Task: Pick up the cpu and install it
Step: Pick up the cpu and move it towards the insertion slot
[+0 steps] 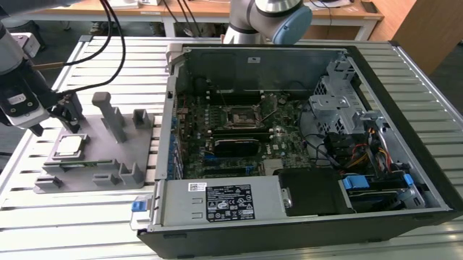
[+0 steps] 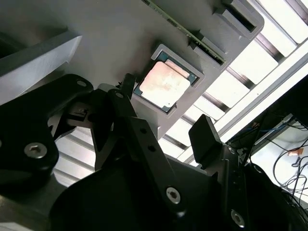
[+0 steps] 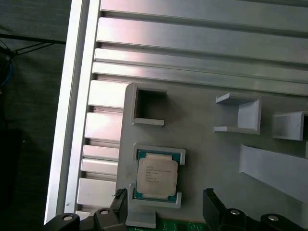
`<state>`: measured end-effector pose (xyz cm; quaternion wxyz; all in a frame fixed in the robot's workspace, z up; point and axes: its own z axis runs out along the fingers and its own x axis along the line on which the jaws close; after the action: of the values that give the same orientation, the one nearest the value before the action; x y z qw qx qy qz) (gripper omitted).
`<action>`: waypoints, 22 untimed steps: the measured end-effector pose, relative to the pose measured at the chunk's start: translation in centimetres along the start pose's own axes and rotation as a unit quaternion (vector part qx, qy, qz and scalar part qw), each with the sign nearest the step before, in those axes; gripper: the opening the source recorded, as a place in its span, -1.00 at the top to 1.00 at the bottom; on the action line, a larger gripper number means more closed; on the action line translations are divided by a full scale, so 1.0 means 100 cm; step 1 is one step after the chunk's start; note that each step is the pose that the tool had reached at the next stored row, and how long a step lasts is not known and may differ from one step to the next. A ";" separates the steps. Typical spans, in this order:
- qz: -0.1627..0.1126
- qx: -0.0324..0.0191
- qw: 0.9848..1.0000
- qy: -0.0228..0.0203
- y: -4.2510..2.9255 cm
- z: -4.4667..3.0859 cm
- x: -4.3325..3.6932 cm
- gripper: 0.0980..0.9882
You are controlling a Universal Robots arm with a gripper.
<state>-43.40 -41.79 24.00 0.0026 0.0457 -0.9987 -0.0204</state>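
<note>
First wrist view, cpu (image 3: 155, 177) print illegible

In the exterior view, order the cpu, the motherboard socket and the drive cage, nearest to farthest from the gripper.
1. cpu, in the grey holder beside the gripper, exterior view's left.
2. motherboard socket, middle of the open case.
3. drive cage, exterior view's right.

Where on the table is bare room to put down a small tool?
In the exterior view, bare table slats lie between the grey holder and the table's nearest edge, and beyond the holder. The strip between holder and computer case is narrow. Crowded: the holder's posts, the cpu below the open gripper, and the case interior.
</note>
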 end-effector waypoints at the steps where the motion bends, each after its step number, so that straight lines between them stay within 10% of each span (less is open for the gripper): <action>1: 0.000 0.000 1.000 0.000 0.0000 0.0010 0.0000 -0.39; 22: 0.000 0.000 1.000 -0.003 -0.0007 0.0266 0.0038 -0.39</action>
<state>-43.79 -41.79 21.34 -0.0003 0.0456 -0.9988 -0.0203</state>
